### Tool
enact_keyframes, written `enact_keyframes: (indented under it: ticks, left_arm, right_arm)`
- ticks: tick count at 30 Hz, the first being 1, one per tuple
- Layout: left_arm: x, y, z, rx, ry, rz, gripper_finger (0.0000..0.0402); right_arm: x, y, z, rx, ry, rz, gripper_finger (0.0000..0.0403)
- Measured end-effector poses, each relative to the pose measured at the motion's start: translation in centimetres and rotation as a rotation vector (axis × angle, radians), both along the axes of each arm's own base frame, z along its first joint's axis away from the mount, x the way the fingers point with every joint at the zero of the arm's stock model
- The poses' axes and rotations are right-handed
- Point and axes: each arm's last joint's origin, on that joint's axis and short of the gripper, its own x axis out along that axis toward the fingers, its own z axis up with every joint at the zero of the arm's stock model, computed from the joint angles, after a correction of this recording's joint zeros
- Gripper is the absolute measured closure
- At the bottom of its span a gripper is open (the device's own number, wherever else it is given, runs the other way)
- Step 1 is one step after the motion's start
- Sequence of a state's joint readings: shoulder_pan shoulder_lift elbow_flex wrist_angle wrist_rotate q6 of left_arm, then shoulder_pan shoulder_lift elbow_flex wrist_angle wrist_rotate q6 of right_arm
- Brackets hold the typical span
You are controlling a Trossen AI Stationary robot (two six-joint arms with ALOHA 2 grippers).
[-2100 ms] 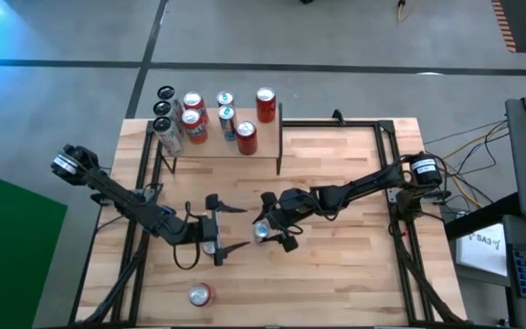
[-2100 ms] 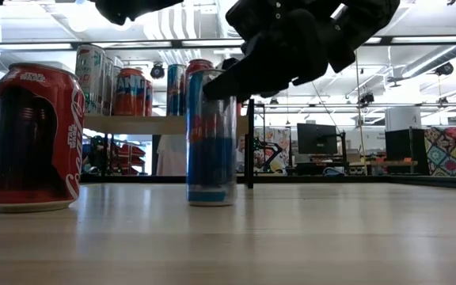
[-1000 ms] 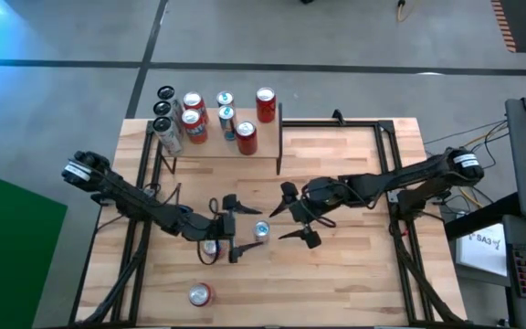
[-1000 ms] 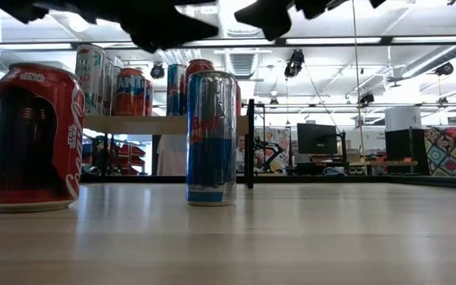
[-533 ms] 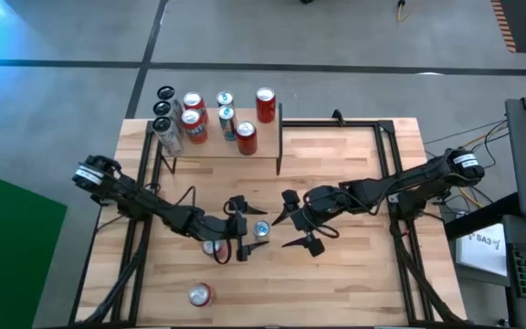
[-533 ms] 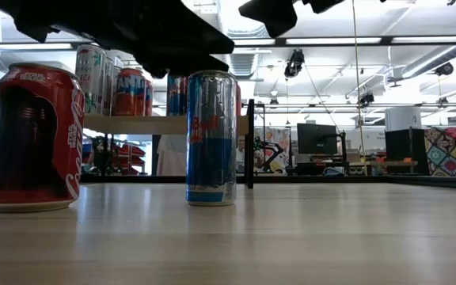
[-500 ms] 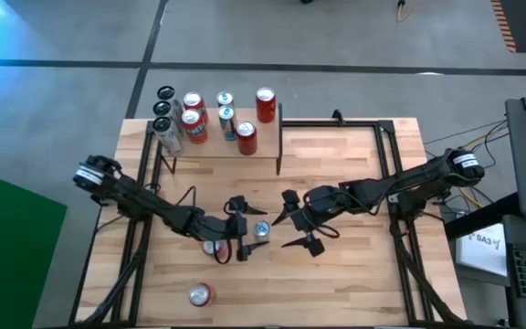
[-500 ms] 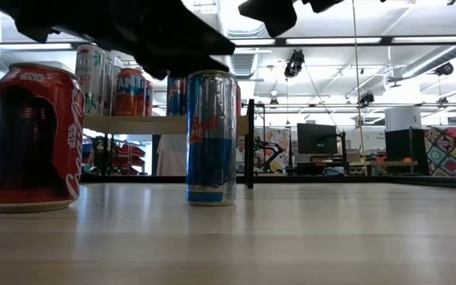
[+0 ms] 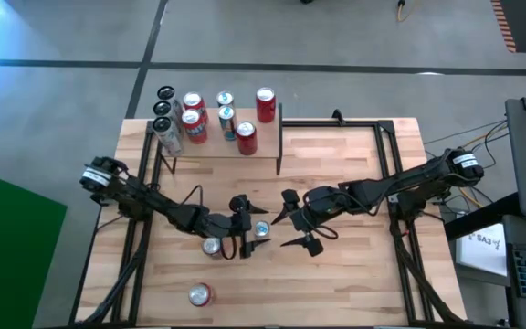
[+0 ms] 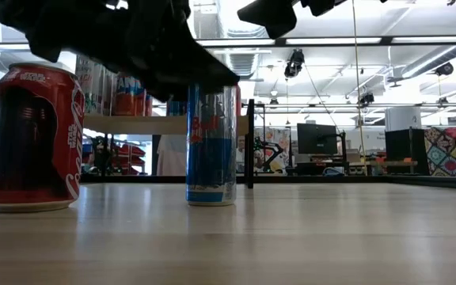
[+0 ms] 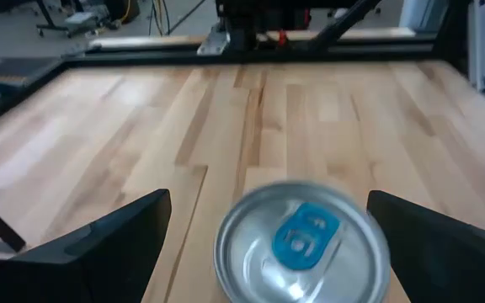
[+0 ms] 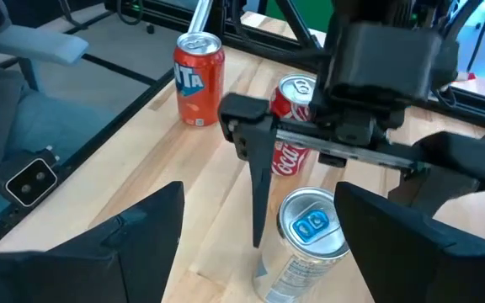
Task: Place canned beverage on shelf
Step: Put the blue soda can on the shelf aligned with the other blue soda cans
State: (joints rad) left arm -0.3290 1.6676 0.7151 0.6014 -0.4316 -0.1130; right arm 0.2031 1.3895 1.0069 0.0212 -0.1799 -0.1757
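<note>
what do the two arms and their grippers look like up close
Both arms are dark, thin and jointed, with black cables looping along them. The left arm and right arm each carry a pale round label near the base. The left gripper and right gripper end in two flat, tapering matte black fingers on a boxy black body.

Upper part of the slim can [image 10: 210, 150] behind the left tool [image 10: 145, 47] (low view).
</note>
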Motion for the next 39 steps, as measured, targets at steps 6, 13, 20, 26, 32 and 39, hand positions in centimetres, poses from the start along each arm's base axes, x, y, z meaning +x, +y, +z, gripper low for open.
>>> enact_keyframes:
  ticks: [6,13,20,26,32,39]
  left_arm:
    - [0.1,0.0,-0.5,-0.019,0.011,0.010,0.0028]
    - [0.1,0.0,-0.6,-0.020,0.013,0.011,0.0094]
    - [0.0,0.1,-0.3,-0.022,0.000,0.017,0.0181]
    - [-0.4,0.4,1.5,-0.022,-0.062,0.065,0.0182]
    - [-1.7,1.0,4.6,-0.022,-0.132,0.141,0.0162]
    - [-4.9,2.4,9.1,-0.013,-0.202,0.338,0.0171]
  right_arm:
    - [0.0,0.0,-0.1,0.000,0.004,0.000,0.0110]
    - [0.1,0.0,-0.2,-0.001,0.008,0.000,0.0111]
    - [0.1,0.0,-0.2,0.000,0.008,0.000,0.0115]
    - [0.1,0.0,-0.2,0.007,0.012,-0.004,0.0113]
    - [0.1,0.0,-0.3,0.016,0.022,-0.009,0.0117]
    - [0.0,0.1,-0.3,0.016,0.023,-0.008,0.0117]
